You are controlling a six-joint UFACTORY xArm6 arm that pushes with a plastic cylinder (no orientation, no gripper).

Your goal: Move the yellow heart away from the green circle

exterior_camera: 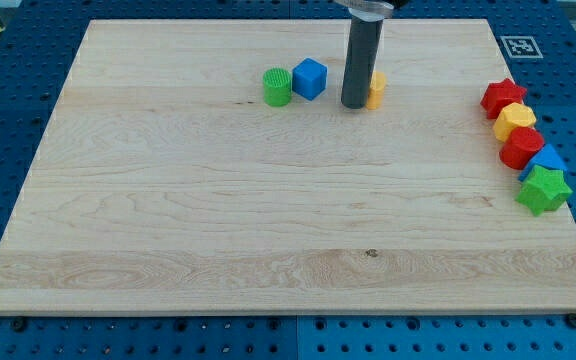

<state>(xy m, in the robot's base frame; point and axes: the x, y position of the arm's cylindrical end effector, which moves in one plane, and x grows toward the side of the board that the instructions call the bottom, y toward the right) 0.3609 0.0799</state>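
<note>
Blue pegboard surrounds the pale wooden table [268,220]. Near its top edge, the tool — a dark rod with no jaws, holding nothing — has its tip [355,105] set against the yellow heart block [377,89], on the side facing the green circular block [277,87]. A blue cube [310,78] lies between — some separation exists, more pushing seems needed.

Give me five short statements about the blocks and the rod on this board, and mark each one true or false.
1. My tip is just left of the yellow heart. True.
2. The blue cube lies between the green circle and the rod. True.
3. The green star sits at the view's left edge. False: it is at the right edge.
4. The yellow heart touches the green circle. False: they are apart.
5. The red star tops the right-hand cluster. True.
</note>
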